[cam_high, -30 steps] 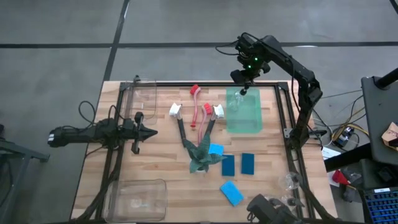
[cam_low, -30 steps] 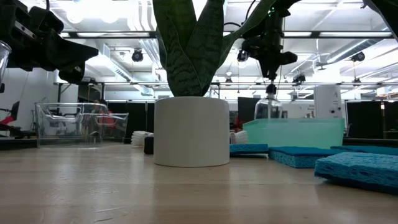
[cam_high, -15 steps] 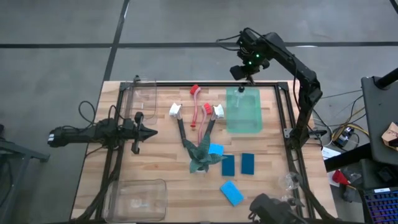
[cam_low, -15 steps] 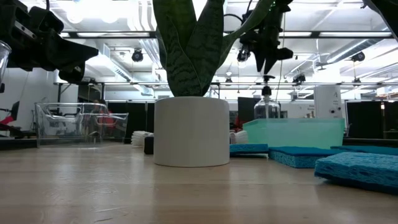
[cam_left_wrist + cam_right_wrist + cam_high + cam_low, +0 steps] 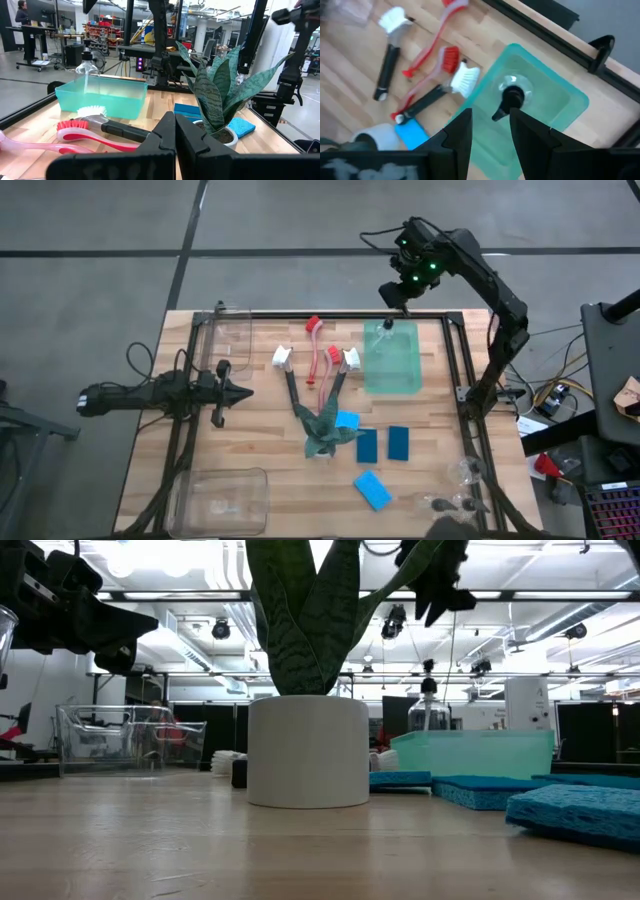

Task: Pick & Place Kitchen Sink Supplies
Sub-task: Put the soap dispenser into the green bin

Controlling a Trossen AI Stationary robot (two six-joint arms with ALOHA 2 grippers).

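The right pincer (image 5: 392, 298) is hanging empty above the far end of the teal bin (image 5: 391, 360), its fingers narrowly parted, with the clear bottle (image 5: 385, 338) standing upright inside the bin directly under it. A low sweep toward the remaining supplies is risking a knock on the bottle's black cap, tipping it.

The left pincer (image 5: 240, 391) is waiting fully closed at nine o'clock well above the surface (image 5: 260, 450).

Toward nine o'clock from the bin, the brushes (image 5: 318, 360) are lying bunched against the bin's wall, their handles running under the plant (image 5: 323, 432), so a reach there is courting leaf contact. The sponges (image 5: 382, 444) at five o'clock are sitting with open room around them.
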